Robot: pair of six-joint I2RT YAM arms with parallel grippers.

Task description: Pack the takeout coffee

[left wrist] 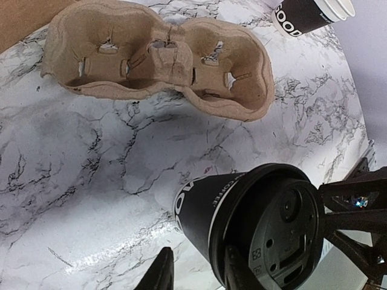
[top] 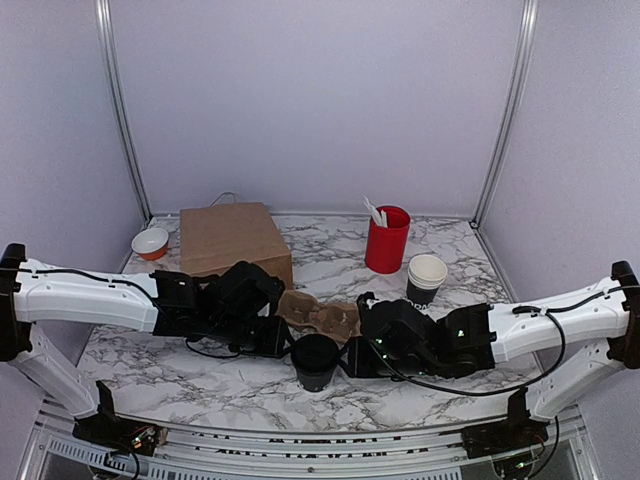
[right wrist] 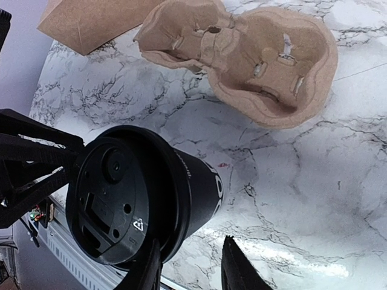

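Coffee cup (top: 315,362): small and black with a black lid (right wrist: 115,199) on it. It stands upright on the marble table (top: 200,372), between the left pincer (left wrist: 199,251) and the right pincer (right wrist: 190,241).
Left pincer: its fingers are spread and clamp nothing. Marble shows in the gap, and the cup's wall reaches partly into it. In the wrist view one finger (left wrist: 237,273) overlaps the lid's rim; whether it touches cannot be told.
Right pincer: its fingers are also spread, with bare marble between them. One finger (right wrist: 148,269) crosses the lid's lower edge, and the cup sits to that side of the gap rather than inside it. Contact cannot be told.
Cup tray (top: 322,318): brown moulded pulp, lying flat just beyond both pincers and apart from the cup.
Paper bag (top: 232,240): brown, beyond the left pincer and close to the tray's left end.
Stack of cups (top: 427,277): black with white rims, beyond the right pincer.
Red cup (top: 387,240): holds white utensils (top: 375,212) and stands farther beyond the right pincer, behind the stack.
Bowl (top: 150,243): small, orange and white, well beyond the left pincer, just beside the bag.
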